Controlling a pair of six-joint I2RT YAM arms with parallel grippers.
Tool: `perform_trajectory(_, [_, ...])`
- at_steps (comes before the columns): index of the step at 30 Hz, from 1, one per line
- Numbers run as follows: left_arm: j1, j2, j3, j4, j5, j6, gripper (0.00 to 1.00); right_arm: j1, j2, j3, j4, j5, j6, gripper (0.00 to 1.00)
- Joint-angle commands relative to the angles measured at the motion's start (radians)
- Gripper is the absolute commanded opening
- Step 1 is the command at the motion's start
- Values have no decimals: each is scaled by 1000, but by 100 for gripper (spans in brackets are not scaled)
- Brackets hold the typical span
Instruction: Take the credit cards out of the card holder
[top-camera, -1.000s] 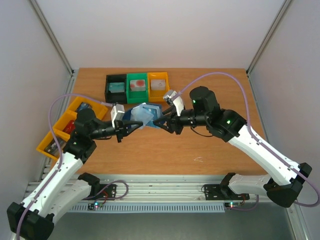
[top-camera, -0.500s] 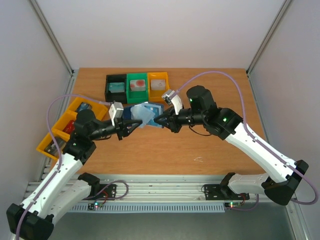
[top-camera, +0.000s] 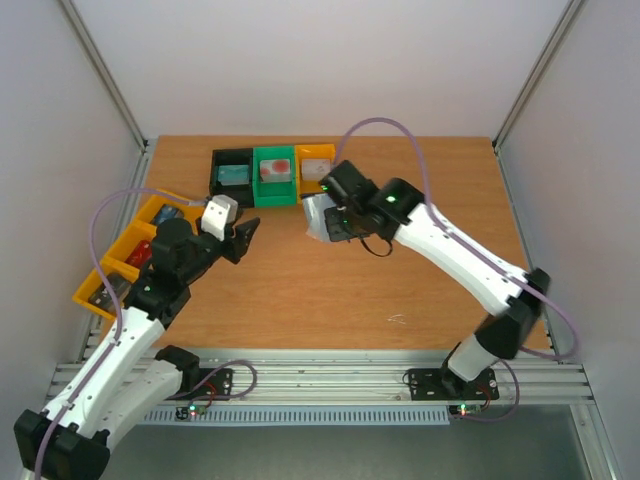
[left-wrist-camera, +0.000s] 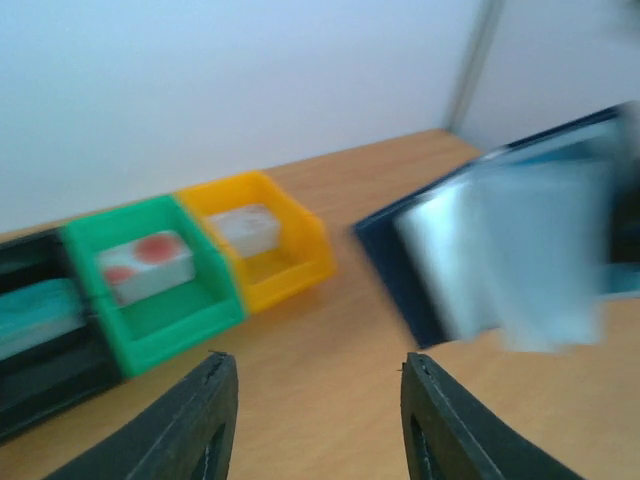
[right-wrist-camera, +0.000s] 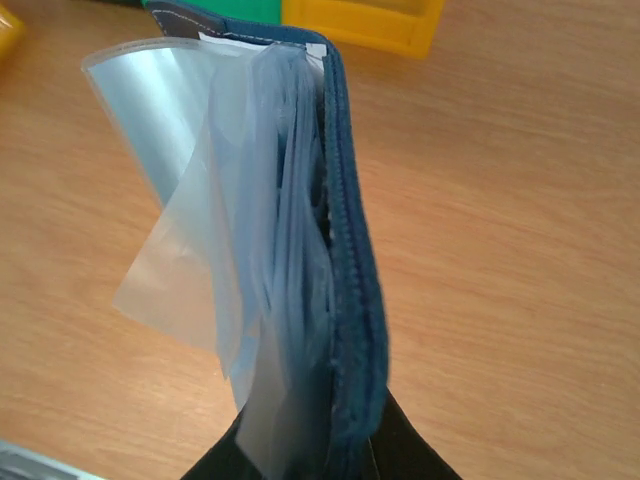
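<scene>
My right gripper is shut on the card holder and holds it up just in front of the yellow bin. In the right wrist view the card holder stands edge-on between my fingers, with its blue-grey cover on the right and its pale pocket pages fanned out to the left. I cannot make out any credit cards in the pockets. My left gripper is open and empty, well to the left of the holder. In the left wrist view its jaws stand wide apart over bare table, with the holder blurred at the right.
A black bin, a green bin and a yellow bin stand in a row at the back, each with a card-like stack inside. Orange bins line the left edge, by my left arm.
The right gripper has lowered the holder back and to the right, toward the yellow bin. The left gripper has let go of the pages and pulled back to the left, now open.
</scene>
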Motion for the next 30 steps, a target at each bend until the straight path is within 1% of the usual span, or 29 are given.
perform_trajectory(1, [-10,-16,-21,86,445,-11,42,70,145,175,-238,201,60,1])
perform_trajectory(4, [-39,-12,-43,198,679,-66,37,75,175,195,-157,44,55,1])
perform_trajectory(6, [-61,-2,-48,199,691,-107,33,78,189,210,-115,-58,63,1])
perform_trajectory(8, [-76,3,-54,164,677,-86,29,86,204,234,-85,-153,72,1])
perform_trajectory(11, [-91,8,-52,94,655,20,29,92,209,245,-38,-271,78,1])
perform_trajectory(13, [-92,6,-49,59,629,93,28,92,204,246,-20,-319,76,1])
perform_trajectory(15, [-92,4,-47,44,550,115,28,92,189,237,-7,-344,61,1])
perform_trajectory(16, [-92,4,-48,43,493,111,28,92,177,228,14,-361,41,1])
perform_trajectory(18, [-90,3,-44,31,371,66,24,91,144,192,61,-421,-5,1])
perform_trajectory(20, [-75,-1,-26,-2,333,2,20,88,97,146,109,-471,-65,1])
perform_trajectory(21, [-66,-3,-18,-22,351,-13,20,86,71,112,127,-483,-87,1])
perform_trajectory(24, [-53,-18,-8,-39,480,-39,22,76,-11,34,190,-534,-147,1])
perform_trajectory(27, [-46,-20,-10,23,590,-118,23,77,-73,-35,282,-659,-205,1])
perform_trajectory(30, [-35,-18,0,69,638,-178,23,77,-124,-85,344,-740,-244,1])
